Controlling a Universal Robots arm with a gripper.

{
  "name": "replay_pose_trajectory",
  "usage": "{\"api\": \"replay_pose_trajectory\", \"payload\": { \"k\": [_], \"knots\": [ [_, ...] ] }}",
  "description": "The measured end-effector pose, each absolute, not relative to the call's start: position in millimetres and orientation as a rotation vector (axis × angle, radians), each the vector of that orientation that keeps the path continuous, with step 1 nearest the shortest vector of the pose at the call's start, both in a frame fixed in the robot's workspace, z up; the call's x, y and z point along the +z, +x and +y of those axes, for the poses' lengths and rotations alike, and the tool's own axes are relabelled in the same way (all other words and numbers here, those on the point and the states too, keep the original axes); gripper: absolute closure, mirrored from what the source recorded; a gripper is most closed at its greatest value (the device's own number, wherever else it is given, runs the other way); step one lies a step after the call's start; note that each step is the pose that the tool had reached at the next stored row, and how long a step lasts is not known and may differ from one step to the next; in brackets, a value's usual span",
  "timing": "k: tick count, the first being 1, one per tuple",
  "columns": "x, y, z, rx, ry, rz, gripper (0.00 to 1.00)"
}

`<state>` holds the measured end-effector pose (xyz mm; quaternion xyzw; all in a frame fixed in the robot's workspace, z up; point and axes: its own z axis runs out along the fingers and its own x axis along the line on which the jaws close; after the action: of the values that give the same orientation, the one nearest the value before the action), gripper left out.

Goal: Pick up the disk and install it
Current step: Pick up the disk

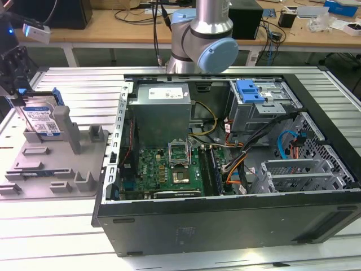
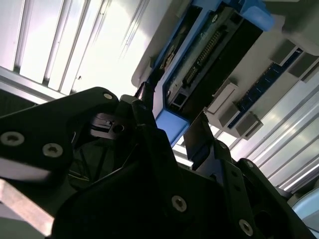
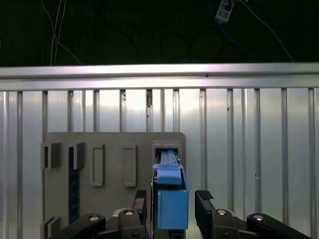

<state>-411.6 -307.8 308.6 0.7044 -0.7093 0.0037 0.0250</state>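
Item: disk [image 3: 170, 175], stood on edge in the grey holder [image 3: 114, 149] on my counter [image 3: 249, 149], thin edge up toward the pincer [image 3: 171, 195], flat faces toward its fingers. Pincer: open, one finger either side, narrow gaps, nothing gripped

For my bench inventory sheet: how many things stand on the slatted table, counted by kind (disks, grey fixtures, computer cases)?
disk, upright in the fixture: 1
grey fixture: 1
computer case, open: 1
Total: 3
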Motion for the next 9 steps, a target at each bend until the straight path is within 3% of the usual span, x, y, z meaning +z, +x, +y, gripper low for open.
{"api": "replay_pose_trajectory", "payload": {
  "k": [9],
  "knots": [
    [303.3,-413.9,-307.7,0.02,2.182,-2.198,0.49]
  ]
}}
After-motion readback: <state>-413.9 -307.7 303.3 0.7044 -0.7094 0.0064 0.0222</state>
